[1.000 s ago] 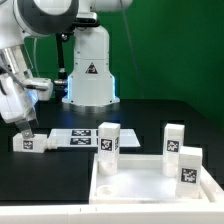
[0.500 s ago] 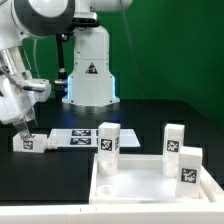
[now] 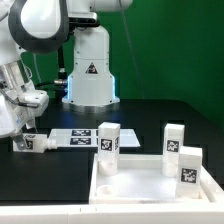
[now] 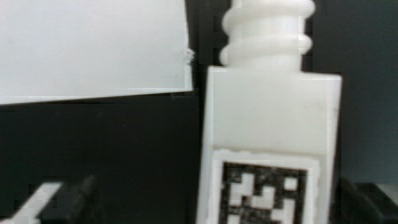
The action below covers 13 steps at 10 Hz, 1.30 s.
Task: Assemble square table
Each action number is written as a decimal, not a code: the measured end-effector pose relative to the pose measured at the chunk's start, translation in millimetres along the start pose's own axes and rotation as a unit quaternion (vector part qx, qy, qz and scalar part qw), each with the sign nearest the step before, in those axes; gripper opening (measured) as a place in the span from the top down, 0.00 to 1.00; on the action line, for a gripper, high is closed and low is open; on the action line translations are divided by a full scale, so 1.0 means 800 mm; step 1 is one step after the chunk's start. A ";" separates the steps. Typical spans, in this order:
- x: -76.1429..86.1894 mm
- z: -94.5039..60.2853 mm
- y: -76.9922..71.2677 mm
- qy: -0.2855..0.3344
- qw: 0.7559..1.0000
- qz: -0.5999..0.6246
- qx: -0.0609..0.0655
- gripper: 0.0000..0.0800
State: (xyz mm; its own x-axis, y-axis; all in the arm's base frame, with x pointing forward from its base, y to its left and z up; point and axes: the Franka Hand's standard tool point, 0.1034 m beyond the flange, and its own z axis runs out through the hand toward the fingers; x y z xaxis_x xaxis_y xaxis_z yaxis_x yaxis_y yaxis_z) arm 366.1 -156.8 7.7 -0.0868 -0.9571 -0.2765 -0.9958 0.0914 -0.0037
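Note:
The square table top point(image 3: 150, 185) lies flat at the front of the exterior view's right. Three white block legs with tags stand on or beside it: one point(image 3: 107, 139) at its far left corner, one point(image 3: 174, 138) at its far right corner and one point(image 3: 188, 164) on its right side. A fourth leg point(image 3: 32, 143) lies on the black table at the exterior view's left. My gripper point(image 3: 22, 130) hangs just above that leg. In the wrist view the leg point(image 4: 270, 110) lies between my fingers point(image 4: 57, 200), which stand apart from both its sides. My gripper point(image 4: 222, 200) is open.
The marker board point(image 3: 75, 137) lies flat just beyond the lying leg, and it also shows in the wrist view point(image 4: 89, 50). The white robot base point(image 3: 90, 65) with a warning triangle stands at the back. A green wall closes the rear.
The arm's pose is about the same, but the gripper has come down a little and shifted slightly. The gripper stays over the lying leg, which has not moved. The other legs and the top are unchanged.

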 end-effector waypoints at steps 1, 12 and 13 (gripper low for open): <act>0.000 0.000 0.000 0.000 1.000 0.000 0.000 0.33; -0.001 -0.020 -0.032 0.014 0.936 -0.352 -0.012 0.64; -0.001 -0.020 -0.032 0.014 0.923 -0.384 -0.012 0.64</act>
State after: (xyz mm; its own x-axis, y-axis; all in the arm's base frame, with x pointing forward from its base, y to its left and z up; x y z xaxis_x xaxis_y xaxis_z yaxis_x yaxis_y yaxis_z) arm 391.6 -162.6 23.4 0.6440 -0.7441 -0.1775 -0.7649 -0.6223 -0.1664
